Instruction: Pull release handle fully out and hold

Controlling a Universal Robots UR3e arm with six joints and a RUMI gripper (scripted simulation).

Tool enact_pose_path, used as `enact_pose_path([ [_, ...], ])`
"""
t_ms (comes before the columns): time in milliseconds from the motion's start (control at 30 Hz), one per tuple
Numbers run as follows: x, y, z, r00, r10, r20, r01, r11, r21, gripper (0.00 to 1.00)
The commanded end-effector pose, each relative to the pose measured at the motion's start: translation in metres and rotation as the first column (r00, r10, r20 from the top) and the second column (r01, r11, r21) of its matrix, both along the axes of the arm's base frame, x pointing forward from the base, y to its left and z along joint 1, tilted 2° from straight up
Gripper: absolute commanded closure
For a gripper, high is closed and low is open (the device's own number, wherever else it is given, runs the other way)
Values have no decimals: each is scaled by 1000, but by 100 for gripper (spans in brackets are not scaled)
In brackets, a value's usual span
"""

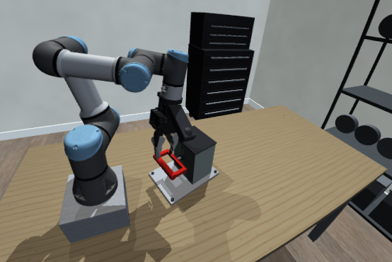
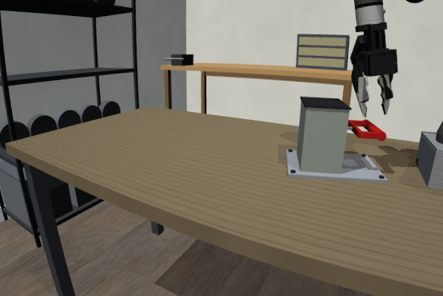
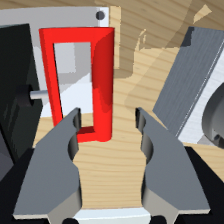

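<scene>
The gripper [image 3: 106, 131] hangs part-open, empty; just below it the red release handle [image 3: 102, 85] looks rigid, likely spring-loaded; pinch its thick outer bar.

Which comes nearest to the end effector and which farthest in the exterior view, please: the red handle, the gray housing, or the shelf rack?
1. Red handle, just below the end effector.
2. Gray housing, beside the handle, toward the left of the picture.
3. Shelf rack, far left by the wall.
</scene>
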State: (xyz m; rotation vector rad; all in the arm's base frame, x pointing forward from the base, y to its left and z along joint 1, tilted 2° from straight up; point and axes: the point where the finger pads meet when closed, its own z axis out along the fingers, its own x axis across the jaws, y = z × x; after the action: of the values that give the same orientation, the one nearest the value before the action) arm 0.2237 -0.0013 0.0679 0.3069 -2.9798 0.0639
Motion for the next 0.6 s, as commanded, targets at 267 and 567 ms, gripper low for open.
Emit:
enact_pose_path([
  [267,1,-1,-13,1000,0,3,0,1000,-1,70],
  [567,1,-1,-15,1000,0,3,0,1000,-1,70],
])
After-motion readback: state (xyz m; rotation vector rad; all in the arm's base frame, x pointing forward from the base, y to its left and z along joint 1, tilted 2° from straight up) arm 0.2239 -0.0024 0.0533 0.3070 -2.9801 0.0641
